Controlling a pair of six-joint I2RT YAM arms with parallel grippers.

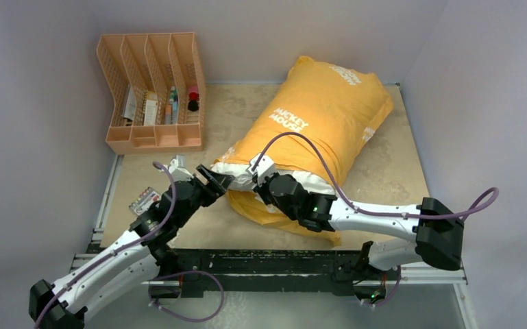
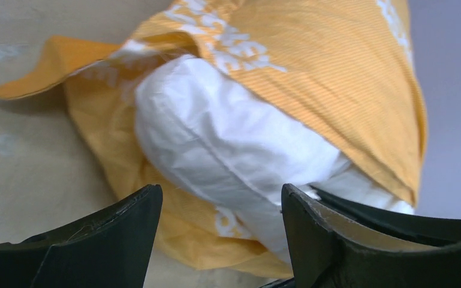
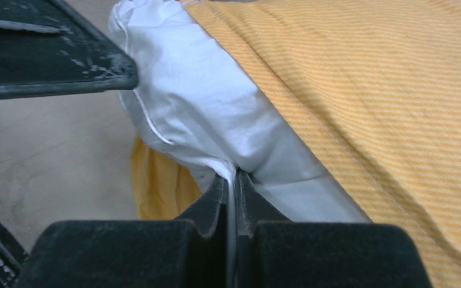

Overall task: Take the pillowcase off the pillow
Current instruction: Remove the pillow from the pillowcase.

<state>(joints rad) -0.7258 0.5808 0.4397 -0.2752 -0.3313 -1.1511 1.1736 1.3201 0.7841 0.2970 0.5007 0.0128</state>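
Tabletop beige, walls grey; right gripper pinches pillow, left gripper wide.

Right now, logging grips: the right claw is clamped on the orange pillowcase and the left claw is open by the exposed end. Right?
Not quite. The right wrist view shows the right claw clamped on the white pillow, not the pillowcase. The left claw is open by the exposed end.
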